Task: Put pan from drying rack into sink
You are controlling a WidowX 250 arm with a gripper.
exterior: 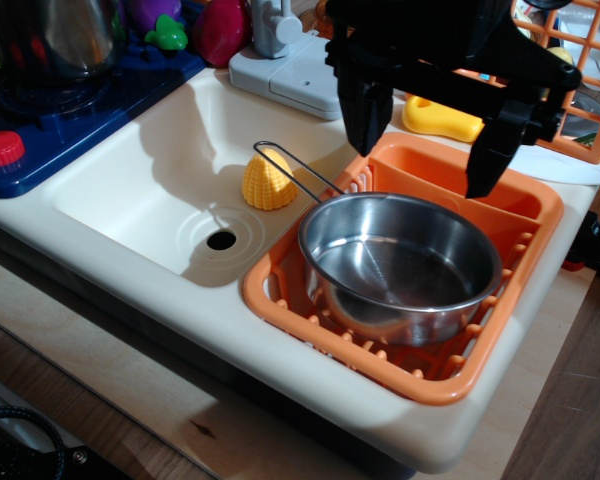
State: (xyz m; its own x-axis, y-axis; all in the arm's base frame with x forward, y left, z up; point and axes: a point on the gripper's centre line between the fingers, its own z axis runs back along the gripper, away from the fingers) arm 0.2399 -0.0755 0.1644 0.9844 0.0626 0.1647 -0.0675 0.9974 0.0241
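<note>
The shiny steel pan (400, 265) sits in the orange drying rack (480, 375) at the right, filling its lattice part. Its thin wire loop handle (290, 168) points up-left over the sink's edge. The cream-white sink (130, 180) lies at the left, with its dark drain hole (221, 240) near the front. My black gripper (425, 150) hangs open above the rack's solid cutlery compartment, just behind the pan's far rim, holding nothing. Its left finger (365, 120) and right finger (492, 155) stand wide apart.
A yellow toy corn (268, 182) stands in the sink near the pan's handle. A grey faucet block (285, 65) sits behind the sink. A blue stove with a steel pot (50, 40) and a red knob (2, 148) is at the far left. An orange grid panel (580, 60) stands at the back right.
</note>
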